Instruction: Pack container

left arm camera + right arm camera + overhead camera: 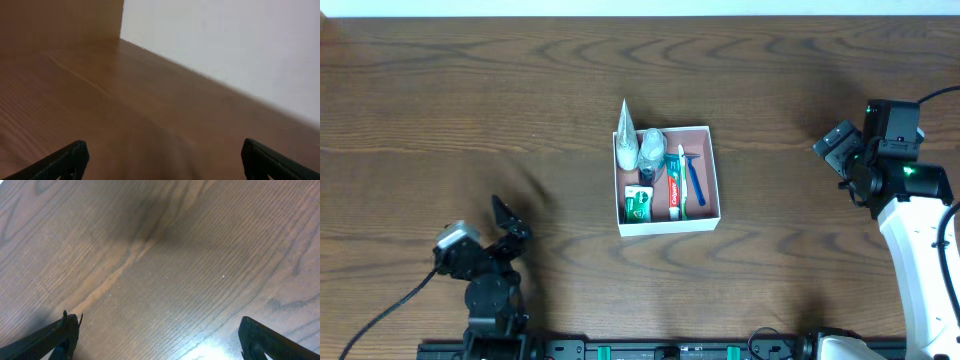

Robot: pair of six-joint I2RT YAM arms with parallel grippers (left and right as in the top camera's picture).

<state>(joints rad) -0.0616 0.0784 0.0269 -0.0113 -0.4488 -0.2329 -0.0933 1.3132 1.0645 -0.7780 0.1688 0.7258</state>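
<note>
The container (670, 226) sits in the middle of the desk (440, 100), holding a toothpaste tube (674, 190) and a blue razor (696, 180). The left gripper (508, 218) and right gripper (837, 146) are spread wide and empty, well apart from it.

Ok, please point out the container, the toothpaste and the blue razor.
container (670, 226), overhead view, its lower white wall.
toothpaste (674, 192), overhead view, middle of the tube.
blue razor (696, 186), overhead view, middle of the handle.
</note>
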